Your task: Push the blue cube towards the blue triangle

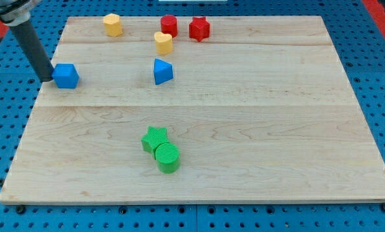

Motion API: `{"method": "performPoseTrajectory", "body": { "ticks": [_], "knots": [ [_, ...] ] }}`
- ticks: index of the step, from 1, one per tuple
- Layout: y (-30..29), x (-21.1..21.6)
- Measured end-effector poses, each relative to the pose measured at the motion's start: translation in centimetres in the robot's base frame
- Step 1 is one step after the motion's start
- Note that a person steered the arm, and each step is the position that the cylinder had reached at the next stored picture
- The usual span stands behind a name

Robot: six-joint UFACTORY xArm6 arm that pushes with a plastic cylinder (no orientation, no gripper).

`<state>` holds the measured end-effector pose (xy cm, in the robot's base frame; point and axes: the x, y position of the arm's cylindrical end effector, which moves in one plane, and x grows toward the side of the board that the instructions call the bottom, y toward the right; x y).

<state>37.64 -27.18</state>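
The blue cube (66, 75) sits near the board's left edge, in the upper part of the view. The blue triangle (162, 71) lies to its right, about a quarter of the board's width away, at nearly the same height. My tip (46, 78) is at the cube's left side, touching it or almost so. The dark rod slants up to the view's top left.
A yellow block (113, 24), a yellow heart-like block (164, 42), a red cylinder (169, 26) and a red star-like block (199, 28) lie along the top. A green star (155, 138) and green cylinder (167, 157) touch at lower centre. The wooden board (276, 129) lies on a blue pegboard.
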Motion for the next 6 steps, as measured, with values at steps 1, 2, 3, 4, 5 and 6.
{"method": "performPoseTrajectory", "body": {
  "ticks": [1,2,3,4,5,6],
  "knots": [
    [-0.6,-0.5],
    [-1.0,-1.0],
    [0.4,-1.4],
    [5.6,-0.7],
    [8.1,0.8],
    [9.8,2.4]
  ]
}}
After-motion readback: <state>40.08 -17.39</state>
